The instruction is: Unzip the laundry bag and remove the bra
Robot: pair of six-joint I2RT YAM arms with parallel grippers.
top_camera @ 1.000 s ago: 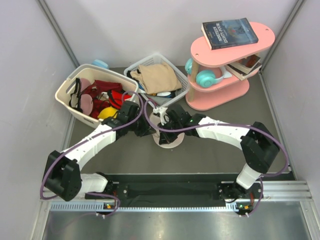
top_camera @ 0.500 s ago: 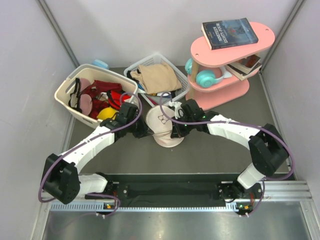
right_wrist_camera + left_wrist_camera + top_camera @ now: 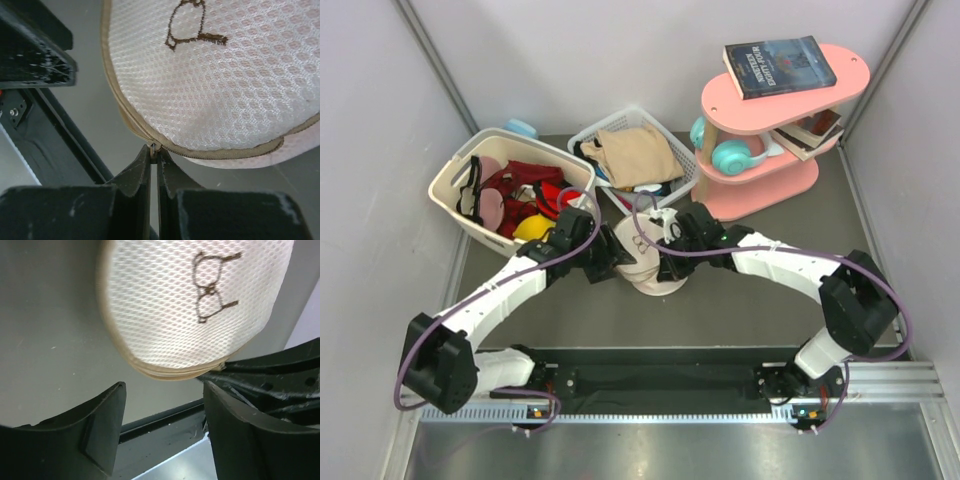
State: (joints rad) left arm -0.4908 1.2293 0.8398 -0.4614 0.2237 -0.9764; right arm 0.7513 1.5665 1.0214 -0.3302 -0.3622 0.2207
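Right gripper (image 3: 154, 151) clamps the zip pull (image 3: 153, 146) on laundry bag (image 3: 225, 85) — left gripper (image 3: 164, 395) gapes empty.

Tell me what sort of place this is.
Probably a staged laundry corner in a robot test booth: a laundry basket of clothes, a mesh laundry bag, plain partition walls.

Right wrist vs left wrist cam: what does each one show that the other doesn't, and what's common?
Right wrist only: the right gripper pinched shut on the zip pull at the laundry bag's rim, with the zip line running off to the right. Left wrist only: the left gripper open with nothing between its fingers, and the whole bra logo. Both: the bag's mesh dome, its tan rim, the grey table, and part of the other arm's gripper.
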